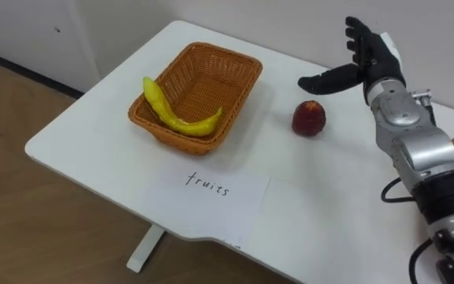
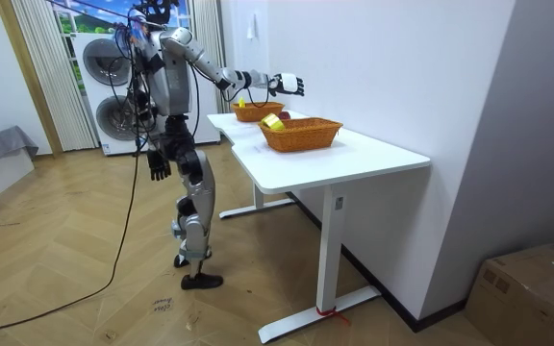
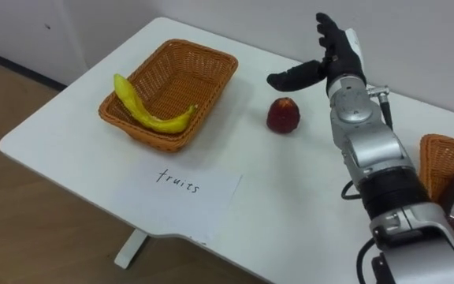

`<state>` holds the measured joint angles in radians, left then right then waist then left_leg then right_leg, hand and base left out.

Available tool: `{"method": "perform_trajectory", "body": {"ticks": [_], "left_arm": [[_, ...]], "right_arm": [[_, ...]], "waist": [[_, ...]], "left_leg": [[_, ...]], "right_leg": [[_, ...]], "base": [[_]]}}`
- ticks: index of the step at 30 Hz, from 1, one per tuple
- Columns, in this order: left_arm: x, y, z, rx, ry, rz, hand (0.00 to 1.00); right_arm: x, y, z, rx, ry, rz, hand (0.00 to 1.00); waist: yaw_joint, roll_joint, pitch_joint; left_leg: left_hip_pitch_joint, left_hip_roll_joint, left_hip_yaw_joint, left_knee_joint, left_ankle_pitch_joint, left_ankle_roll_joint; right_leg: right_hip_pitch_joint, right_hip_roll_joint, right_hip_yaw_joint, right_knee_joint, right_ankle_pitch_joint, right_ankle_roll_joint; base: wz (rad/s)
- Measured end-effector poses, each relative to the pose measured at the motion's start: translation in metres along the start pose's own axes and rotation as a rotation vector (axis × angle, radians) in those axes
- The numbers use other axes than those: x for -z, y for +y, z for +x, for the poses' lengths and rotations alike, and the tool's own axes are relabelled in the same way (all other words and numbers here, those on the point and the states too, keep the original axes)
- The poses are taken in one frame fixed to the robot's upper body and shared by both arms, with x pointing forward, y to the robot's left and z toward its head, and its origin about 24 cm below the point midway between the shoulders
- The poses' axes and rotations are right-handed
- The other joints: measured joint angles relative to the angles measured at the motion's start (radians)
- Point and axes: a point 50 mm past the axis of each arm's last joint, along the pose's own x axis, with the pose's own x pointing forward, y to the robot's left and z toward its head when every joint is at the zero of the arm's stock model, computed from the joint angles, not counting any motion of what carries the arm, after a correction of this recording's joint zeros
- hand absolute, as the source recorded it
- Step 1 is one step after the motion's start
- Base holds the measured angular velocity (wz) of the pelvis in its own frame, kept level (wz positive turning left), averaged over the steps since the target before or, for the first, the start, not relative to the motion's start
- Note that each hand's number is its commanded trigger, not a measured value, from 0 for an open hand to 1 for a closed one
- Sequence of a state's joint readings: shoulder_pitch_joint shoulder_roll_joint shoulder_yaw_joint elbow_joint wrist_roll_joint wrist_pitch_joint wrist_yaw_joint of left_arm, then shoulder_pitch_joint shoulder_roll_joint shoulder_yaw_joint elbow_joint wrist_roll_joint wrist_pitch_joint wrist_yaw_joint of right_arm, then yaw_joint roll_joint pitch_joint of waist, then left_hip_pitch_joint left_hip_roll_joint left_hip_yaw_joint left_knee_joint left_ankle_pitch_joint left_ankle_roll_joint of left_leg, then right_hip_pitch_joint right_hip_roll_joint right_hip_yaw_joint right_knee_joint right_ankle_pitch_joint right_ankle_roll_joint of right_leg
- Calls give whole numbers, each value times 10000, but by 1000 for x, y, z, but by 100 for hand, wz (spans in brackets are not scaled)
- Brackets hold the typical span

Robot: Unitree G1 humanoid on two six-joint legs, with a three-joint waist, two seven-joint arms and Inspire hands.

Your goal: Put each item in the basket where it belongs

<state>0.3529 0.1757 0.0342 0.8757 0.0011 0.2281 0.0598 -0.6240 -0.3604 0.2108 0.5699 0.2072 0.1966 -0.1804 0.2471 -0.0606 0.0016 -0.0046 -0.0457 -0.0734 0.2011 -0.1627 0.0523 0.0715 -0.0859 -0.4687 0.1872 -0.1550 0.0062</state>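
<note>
One apple [image 1: 309, 118], near spread right hand [image 1: 375, 58]

yellow banana [image 1: 176, 117] lying in wicker basket [image 1: 205, 81], red apple [image 1: 309, 118] on white table [image 1: 329, 197] — beside it

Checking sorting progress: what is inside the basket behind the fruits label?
Only a banana, lying along the wicker basket's near wall. The bit of basket floor under it is covered. The apple sits outside on the table, near the open right hand.
</note>
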Motion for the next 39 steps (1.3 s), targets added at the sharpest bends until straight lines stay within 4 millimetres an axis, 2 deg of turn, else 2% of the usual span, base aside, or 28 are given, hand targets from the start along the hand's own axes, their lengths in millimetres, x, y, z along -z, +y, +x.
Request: {"method": "perform_trajectory", "body": {"ticks": [9, 17, 26, 33, 39], "left_arm": [[7, 0, 1, 31, 225, 44, 0], [15, -1, 0, 136, 481, 29, 0], [15, -2, 0, 301, 477, 35, 0], [14, -3, 0, 366, 456, 153, 0], [13, -7, 0, 589, 470, 138, 0]], "right_arm": [[6, 1, -3, -104, -51, -61, 0], [11, 1, -3, -80, 93, -74, 0], [11, 1, -3, -91, 81, -62, 0], [28, 12, -6, -386, 583, 43, 0], [44, 18, -10, -621, 1110, 116, 0]], "waist": [[55, -126, 16], [55, -53, 76], [83, -52, 76], [80, 51, 121], [80, 213, 68]], "left_leg": [[11, 0, 10, -3, 0, 0], [-8, 0, 0, 6, 0, 0], [-7, -2, -1, -3, -1, 0], [83, -6, -4, -6, -1, 2], [100, -4, -4, 0, 0, 1]], "right_leg": [[3, -2, -5, 8, 0, 0], [0, -6, -24, 13, 0, 0], [-6, -6, -29, 10, -3, 5], [92, -8, -31, -10, -3, 5], [111, -5, -33, -11, -3, 5]], "base": [[0], [0], [0], [0], [0]]}}
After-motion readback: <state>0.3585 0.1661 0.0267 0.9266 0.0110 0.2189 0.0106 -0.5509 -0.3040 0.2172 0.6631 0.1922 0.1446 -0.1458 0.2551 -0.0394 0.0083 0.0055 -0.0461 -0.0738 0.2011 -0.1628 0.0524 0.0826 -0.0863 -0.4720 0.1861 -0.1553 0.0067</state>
